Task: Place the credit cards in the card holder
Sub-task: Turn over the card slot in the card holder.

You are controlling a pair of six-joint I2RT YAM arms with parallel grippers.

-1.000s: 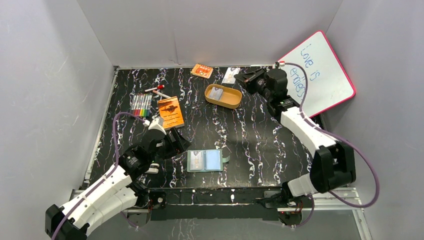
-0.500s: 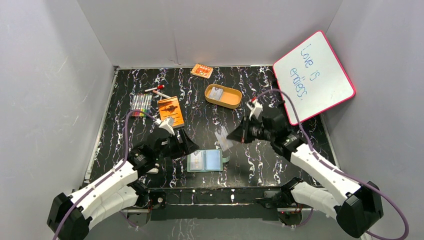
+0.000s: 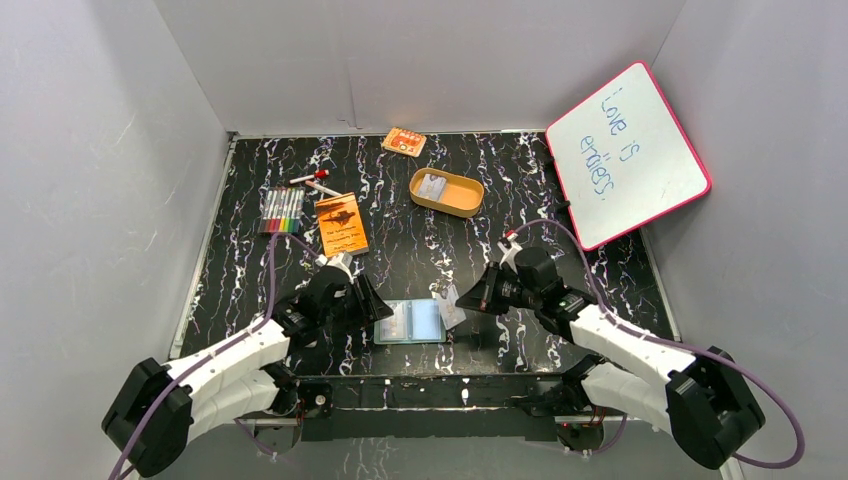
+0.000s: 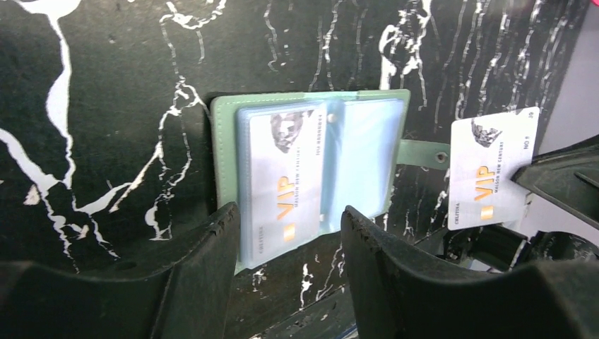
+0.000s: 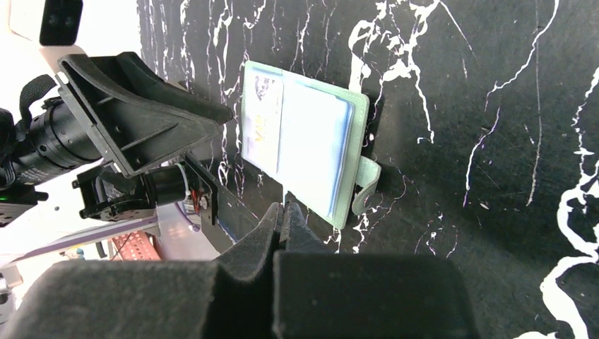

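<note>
The card holder (image 3: 412,321) lies open near the table's front edge, one credit card (image 4: 282,176) in its left clear pocket. The holder also shows in the right wrist view (image 5: 311,148). My right gripper (image 3: 464,300) is shut on a second credit card (image 3: 450,306) and holds it tilted just right of the holder, beside the snap tab (image 4: 424,152). That card is plain in the left wrist view (image 4: 491,169). My left gripper (image 3: 368,300) is open and empty at the holder's left edge, its jaws wide apart over the near edge. Another card (image 3: 432,186) lies in the tan tray.
The tan oval tray (image 3: 462,200) stands at the back middle. An orange packet (image 3: 404,141) lies at the back wall. An orange booklet (image 3: 341,223) and coloured markers (image 3: 283,210) lie at the left. A whiteboard (image 3: 627,150) leans at the right.
My right arm has come from the back of the table down to the holder's right side with the card. My left gripper has come down at the holder's left edge.
</note>
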